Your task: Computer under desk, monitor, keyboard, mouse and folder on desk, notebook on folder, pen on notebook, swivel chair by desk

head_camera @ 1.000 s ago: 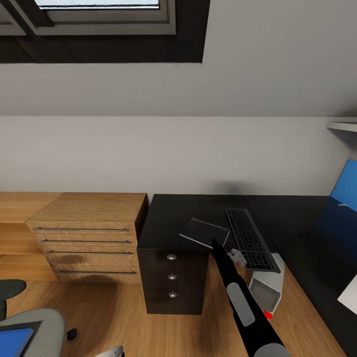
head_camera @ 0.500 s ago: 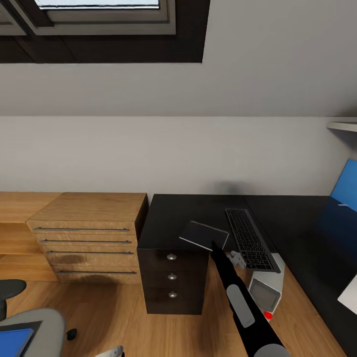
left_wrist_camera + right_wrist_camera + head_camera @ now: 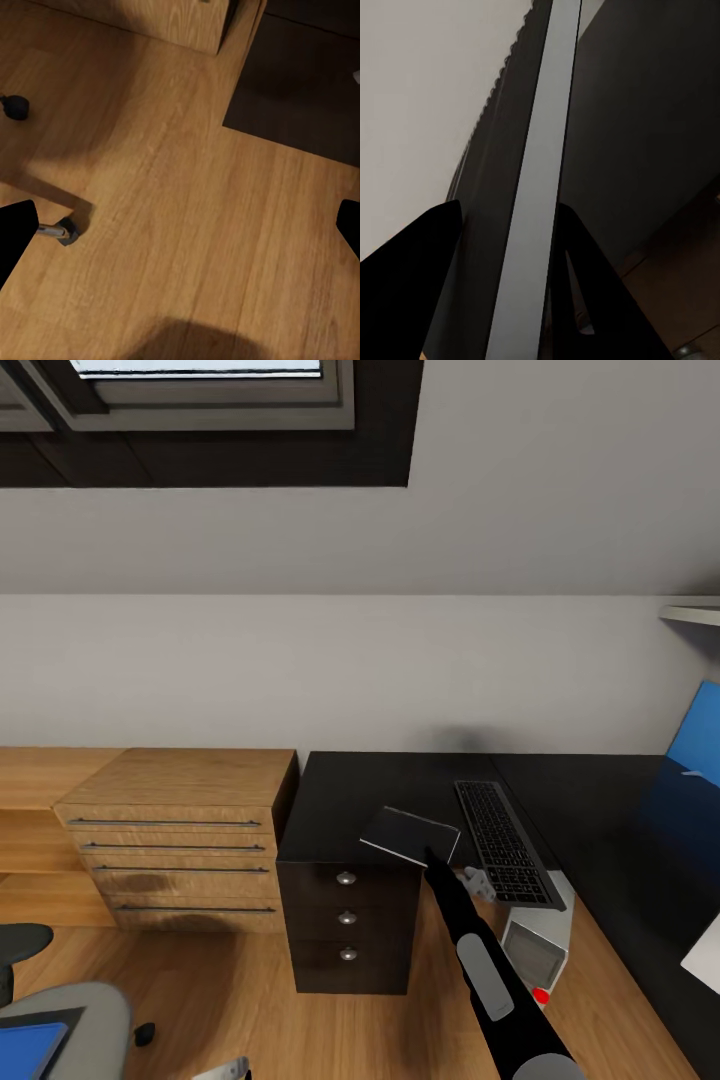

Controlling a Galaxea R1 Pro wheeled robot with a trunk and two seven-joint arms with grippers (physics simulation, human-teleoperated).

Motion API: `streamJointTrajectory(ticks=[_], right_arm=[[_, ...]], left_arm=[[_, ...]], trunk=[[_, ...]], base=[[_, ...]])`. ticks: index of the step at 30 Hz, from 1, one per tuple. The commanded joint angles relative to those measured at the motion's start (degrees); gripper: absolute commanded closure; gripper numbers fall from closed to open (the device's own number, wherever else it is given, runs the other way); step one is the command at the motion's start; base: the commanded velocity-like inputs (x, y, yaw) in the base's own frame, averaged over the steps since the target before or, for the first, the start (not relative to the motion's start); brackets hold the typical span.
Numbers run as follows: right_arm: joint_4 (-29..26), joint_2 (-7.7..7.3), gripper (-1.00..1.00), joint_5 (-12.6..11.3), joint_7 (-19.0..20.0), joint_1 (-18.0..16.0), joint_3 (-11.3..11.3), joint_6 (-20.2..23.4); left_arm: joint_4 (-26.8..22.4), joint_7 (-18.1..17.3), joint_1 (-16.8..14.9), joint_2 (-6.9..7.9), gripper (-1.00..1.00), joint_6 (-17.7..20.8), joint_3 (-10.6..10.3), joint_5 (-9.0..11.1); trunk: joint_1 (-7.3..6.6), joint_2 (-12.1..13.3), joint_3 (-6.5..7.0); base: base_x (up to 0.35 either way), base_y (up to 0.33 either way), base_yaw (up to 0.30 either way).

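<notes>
My right gripper (image 3: 432,854) is shut on the near edge of a dark grey spiral notebook (image 3: 410,832), held flat just over the black desk (image 3: 340,790). In the right wrist view the notebook (image 3: 531,217) runs edge-on between the fingers (image 3: 416,285). A black keyboard (image 3: 503,842) lies right of it. The monitor's blue screen (image 3: 692,755) shows at the far right. A grey computer tower (image 3: 537,948) stands on the floor by the desk. The swivel chair (image 3: 70,1010) at lower left carries a blue folder (image 3: 25,1050). My left gripper (image 3: 181,229) hangs open above the wooden floor.
A wooden chest of drawers (image 3: 175,840) stands left of the desk's black drawer unit (image 3: 347,920). Chair casters (image 3: 66,229) rest on the floor under my left gripper. A shelf edge (image 3: 692,613) juts out at upper right, and a skylight (image 3: 200,390) sits above.
The right gripper and the notebook have crept very slightly to the left over the desk. Nothing else has moved.
</notes>
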Motion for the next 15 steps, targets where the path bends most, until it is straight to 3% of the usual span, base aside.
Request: streamJointTrajectory(ticks=[1, 15], right_arm=[[0.09, 0.07, 1.0, -0.6, 0.47, -0.05, -0.16, -0.02], [0.17, 0.11, 1.0, -0.72, 0.53, -0.06, -0.2, -0.01]], left_arm=[[0.04, 0.1, -0.04, -0.02, -1.0, -0.19, 0.03, 0.12], [-0.01, 0.48, -0.04, -0.02, -1.0, -0.33, 0.11, 0.19]], trunk=[[0.0, -0.04, -0.06], [0.22, -0.44, -0.24]], base=[[0.0, 0.0, 0.0], [0.0, 0.0, 0.0]])
